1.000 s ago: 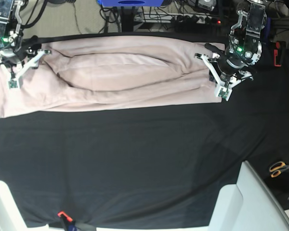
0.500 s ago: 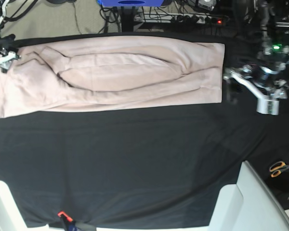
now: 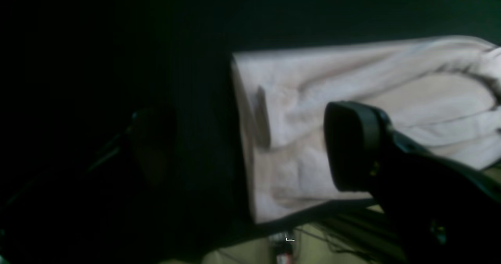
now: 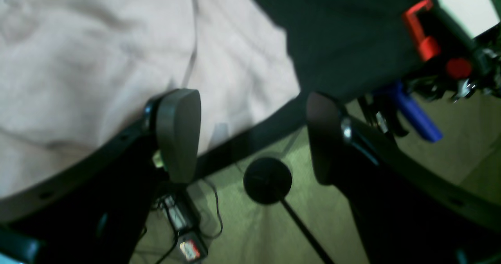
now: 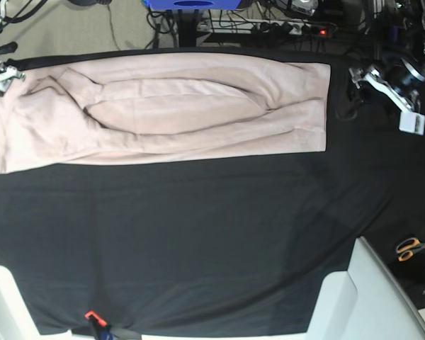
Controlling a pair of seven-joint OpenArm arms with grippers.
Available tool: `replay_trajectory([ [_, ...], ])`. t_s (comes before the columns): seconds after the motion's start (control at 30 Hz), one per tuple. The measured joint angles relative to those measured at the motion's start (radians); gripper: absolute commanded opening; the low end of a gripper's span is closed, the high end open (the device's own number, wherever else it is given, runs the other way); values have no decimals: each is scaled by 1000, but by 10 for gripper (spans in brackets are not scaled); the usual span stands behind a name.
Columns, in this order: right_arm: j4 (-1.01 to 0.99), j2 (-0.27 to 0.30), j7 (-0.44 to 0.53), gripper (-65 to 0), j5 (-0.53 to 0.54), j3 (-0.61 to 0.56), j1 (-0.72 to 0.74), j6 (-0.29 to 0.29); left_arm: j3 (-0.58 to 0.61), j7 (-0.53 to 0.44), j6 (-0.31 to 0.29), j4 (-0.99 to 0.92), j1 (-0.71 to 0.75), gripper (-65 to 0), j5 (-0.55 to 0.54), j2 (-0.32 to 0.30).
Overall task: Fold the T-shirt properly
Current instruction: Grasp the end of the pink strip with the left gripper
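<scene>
The pale pink T-shirt (image 5: 163, 110) lies folded into a long band across the far part of the black cloth (image 5: 198, 241). My left gripper (image 5: 388, 95) is open and empty, off the shirt's right end; in the left wrist view (image 3: 250, 146) one finger (image 3: 352, 146) hangs over the shirt's end (image 3: 297, 111). My right gripper (image 5: 0, 71) is at the shirt's far left corner. In the right wrist view it (image 4: 250, 139) is open and empty over the table's edge, with the shirt (image 4: 98, 60) beside its left finger (image 4: 178, 135).
Orange-handled scissors (image 5: 411, 248) lie at the right edge. White panels stand at the front right (image 5: 368, 297) and front left (image 5: 0, 304). A red clamp (image 5: 91, 315) grips the front edge, another (image 4: 420, 33) the far edge. A round black stand base (image 4: 267, 180) sits on the floor.
Both grippers have drawn away from the shirt's ends: the left one out to the right and back, the right one out to the far left corner. The shirt has stayed flat.
</scene>
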Motion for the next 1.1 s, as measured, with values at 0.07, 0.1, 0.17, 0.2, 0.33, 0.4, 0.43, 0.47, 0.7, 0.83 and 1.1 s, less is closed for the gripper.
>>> replay_trajectory([
  [0.07, 0, 2, 3, -252, 0, 3, 1, 76, -2, -6, 0, -106, -39, -72, 0, 1],
  [0.1, -1, 2, 7, -252, 2, 3, 2, 109, -2, -7, 1, -159, -59, -72, -5, 1],
  [0.17, -1, 2, 7, -252, -1, 3, 3, 156, -2, -3, 2, -234, -89, -72, 1, 1],
  [0.2, -1, 0, 7, -252, -2, 3, 3, 169, -2, -3, 2, -263, -100, -72, 0, 1],
  [0.33, -3, -1, 7, -254, -2, 6, 3, 172, -3, -7, 3, -306, -136, -72, 2, 24],
  [0.4, -27, -2, 9, -254, 0, 6, 3, 180, 10, -11, 3, -304, -144, -72, 3, 48],
  [0.43, -43, -4, 7, -254, -2, 5, 3, 182, 39, -13, 4, -304, -144, -72, 0, 50],
  [0.47, -54, -6, 6, -254, -5, 5, 3, 180, 67, -6, 3, -304, -146, -72, -1, 50],
  [0.7, -105, -4, 47, -254, -5, 6, 2, 180, 125, -14, 3, -312, -158, -76, 0, 62],
  [0.83, -105, -4, 56, -254, -4, 5, -3, 182, 126, -15, -2, -342, -182, -81, 7, 72],
  [1.1, -105, -4, 61, -254, -5, 6, -8, 180, 215, -64, -17, -446, -241, -428, 47, 68],
])
